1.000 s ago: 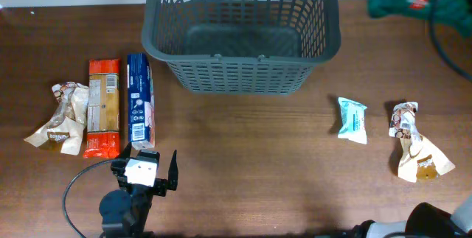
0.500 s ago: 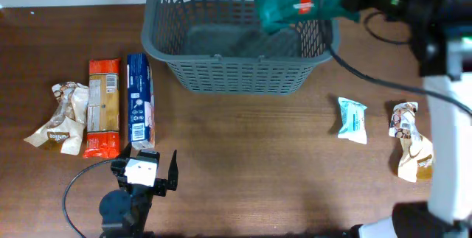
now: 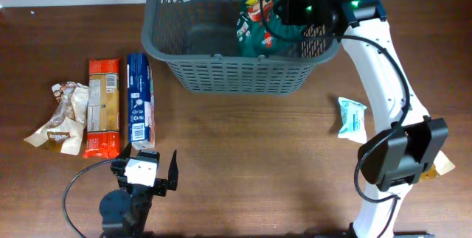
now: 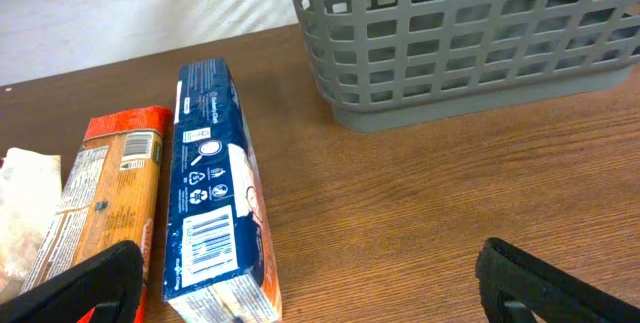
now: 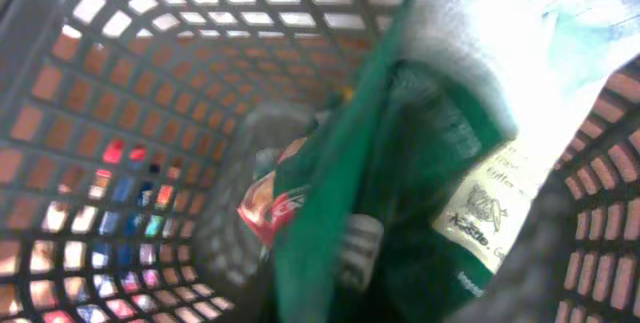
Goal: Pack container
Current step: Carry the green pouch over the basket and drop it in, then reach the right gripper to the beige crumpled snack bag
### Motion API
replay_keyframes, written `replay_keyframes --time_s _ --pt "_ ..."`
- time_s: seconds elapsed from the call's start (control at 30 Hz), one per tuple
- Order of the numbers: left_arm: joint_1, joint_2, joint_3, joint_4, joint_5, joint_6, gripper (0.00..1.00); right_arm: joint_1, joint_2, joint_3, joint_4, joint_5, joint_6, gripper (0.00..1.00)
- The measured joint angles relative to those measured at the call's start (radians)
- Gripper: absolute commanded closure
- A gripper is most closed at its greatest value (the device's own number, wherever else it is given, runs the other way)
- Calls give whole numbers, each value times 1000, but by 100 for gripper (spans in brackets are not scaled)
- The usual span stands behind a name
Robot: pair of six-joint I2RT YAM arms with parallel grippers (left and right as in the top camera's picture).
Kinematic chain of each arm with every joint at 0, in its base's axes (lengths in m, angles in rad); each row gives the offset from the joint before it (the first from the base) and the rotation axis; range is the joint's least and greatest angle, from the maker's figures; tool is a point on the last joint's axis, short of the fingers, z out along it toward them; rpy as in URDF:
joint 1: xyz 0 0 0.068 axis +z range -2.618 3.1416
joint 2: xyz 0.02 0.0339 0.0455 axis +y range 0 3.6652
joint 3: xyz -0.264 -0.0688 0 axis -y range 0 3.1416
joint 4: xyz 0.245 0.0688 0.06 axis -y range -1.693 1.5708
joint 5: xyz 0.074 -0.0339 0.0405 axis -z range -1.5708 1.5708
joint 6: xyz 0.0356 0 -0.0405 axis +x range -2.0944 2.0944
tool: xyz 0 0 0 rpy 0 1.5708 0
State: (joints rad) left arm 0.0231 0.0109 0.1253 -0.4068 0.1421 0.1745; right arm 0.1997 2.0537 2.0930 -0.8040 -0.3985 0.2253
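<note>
The left pincer [image 3: 149, 158] rests low over the bench [image 3: 243, 164], released, its fingers spread wide with nothing between them. Just ahead of it and a little to its left lie a blue packet [image 3: 139, 109], an orange packet [image 3: 103, 109] and, furthest left, a crumpled packet [image 3: 59, 116]. Ahead and to its right stands the basket [image 3: 221, 76], mouth up, its long axis running left to right across the bench and its walls flaring outward toward the rim. It looks like light, stiff moulded plastic. The solid rim is probably the best place to take hold, since the lattice walls may flex and the slots could catch a fingertip, and it would likely slide on the wood if nudged. The right pincer [image 3: 296, 6] hangs over the basket's right half and appears clenched on the upper edge of a green bag [image 3: 262, 21], which dangles tilted below and to its left, inside the walls. The wrist view is too blurred to show the fingers. The bag looks soft and crinkly. Behind this pincer, on the bench outside the basket, lies a pale packet [image 3: 352, 119].
</note>
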Motion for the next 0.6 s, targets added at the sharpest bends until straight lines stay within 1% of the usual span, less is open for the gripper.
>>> replay_keyframes --time_s 0.07,0.2,0.27,0.37,0.4,0.43,0.47,0.57,0.6 --pt "0 0 0 0 0 0 1 3 -2 11 -16 32 -17 62" --pt "0 0 0 0 0 0 1 3 -15 13 -34 60 -25 50" --pt "0 0 0 0 0 0 1 -2 -48 18 -56 70 -26 47" --pt "0 0 0 0 0 0 1 -10 -135 99 -164 128 -46 41" --pt "0 0 0 0 0 0 1 -13 -177 141 -197 162 -63 39" --pt "0 0 0 0 0 0 1 -15 -224 204 -273 237 -90 39" --pt "0 0 0 0 0 0 1 -18 -283 259 -314 318 -120 37" --pt "0 0 0 0 0 0 1 -100 -402 288 -335 467 -165 23" --pt "0 0 0 0 0 0 1 -185 -440 270 -328 509 -183 20"
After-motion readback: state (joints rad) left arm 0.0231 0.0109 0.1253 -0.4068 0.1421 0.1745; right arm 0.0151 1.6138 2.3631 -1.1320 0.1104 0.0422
